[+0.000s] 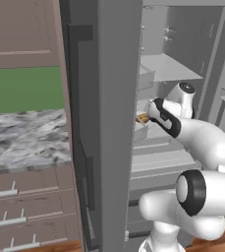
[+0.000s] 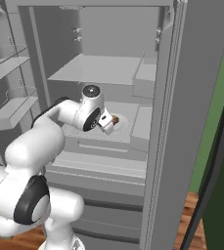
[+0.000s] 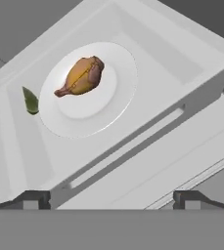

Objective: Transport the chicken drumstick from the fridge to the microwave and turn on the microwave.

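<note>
The chicken drumstick point(image 3: 80, 75) is lying at the centre of a white plate point(image 3: 118, 97) in a pale tray point(image 3: 15, 146) inside the fridge point(image 2: 182, 122). The gripper point(image 3: 108, 197) is hovering apart from it, its 2 fingertips point(image 3: 33, 199) spread wide, holding nothing.

Chicken drumstick point(image 3: 81, 75) lying on white plate point(image 3: 114, 105) inside pale fridge point(image 3: 182, 68) compartment; small green leaf point(image 3: 30, 100) just beside plate; gripper point(image 3: 111, 199) fingertips spread wide, holding nothing.

A rendered home kitchen: an open grey fridge point(image 2: 133, 73) with pale shelves, brown wooden drawers point(image 1: 30, 211), a marbled stone counter point(image 1: 25, 140) and a green wall point(image 1: 23, 88)
</note>
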Controlling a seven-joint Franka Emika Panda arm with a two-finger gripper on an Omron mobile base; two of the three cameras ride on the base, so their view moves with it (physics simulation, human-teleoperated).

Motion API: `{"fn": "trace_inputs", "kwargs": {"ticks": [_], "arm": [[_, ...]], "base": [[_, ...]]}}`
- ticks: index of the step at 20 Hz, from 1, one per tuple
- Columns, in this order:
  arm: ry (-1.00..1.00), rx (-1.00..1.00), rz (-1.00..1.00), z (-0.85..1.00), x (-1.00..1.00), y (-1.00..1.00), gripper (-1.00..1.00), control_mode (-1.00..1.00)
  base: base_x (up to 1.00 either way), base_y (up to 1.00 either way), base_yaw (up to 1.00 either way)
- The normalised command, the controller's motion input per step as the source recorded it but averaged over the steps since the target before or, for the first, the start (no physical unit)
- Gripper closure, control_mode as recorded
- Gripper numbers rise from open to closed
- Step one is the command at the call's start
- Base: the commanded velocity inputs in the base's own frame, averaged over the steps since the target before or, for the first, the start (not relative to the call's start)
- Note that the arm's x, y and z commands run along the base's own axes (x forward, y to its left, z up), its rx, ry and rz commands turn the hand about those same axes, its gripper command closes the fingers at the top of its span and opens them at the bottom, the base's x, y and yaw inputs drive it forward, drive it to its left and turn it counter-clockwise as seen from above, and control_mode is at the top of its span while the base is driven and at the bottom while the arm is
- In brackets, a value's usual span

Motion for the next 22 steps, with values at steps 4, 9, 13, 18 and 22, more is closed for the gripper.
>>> {"fn": "trace_inputs", "kwargs": {"ticks": [4, 9, 13, 18, 22], "arm": [[-0.02, 0.0, -0.03, -0.3, 0.21, 0.0, -1.0, -1.0], [-0.02, 0.0, 0.0, -0.28, 0.16, 0.0, -1.0, -1.0], [0.0, 0.0, -0.04, -0.16, 0.31, 0.0, -1.0, -1.0], [0.0, 0.0, -0.02, -0.07, 0.36, 0.0, -1.0, -1.0], [0.01, 0.0, -0.02, -0.02, 0.33, 0.0, -1.0, -1.0]], "base": [[0.0, 0.0, 0.0], [0.0, 0.0, 0.0], [0.0, 0.0, 0.0], [0.0, 0.0, 0.0], [0.0, 0.0, 0.0]]}}
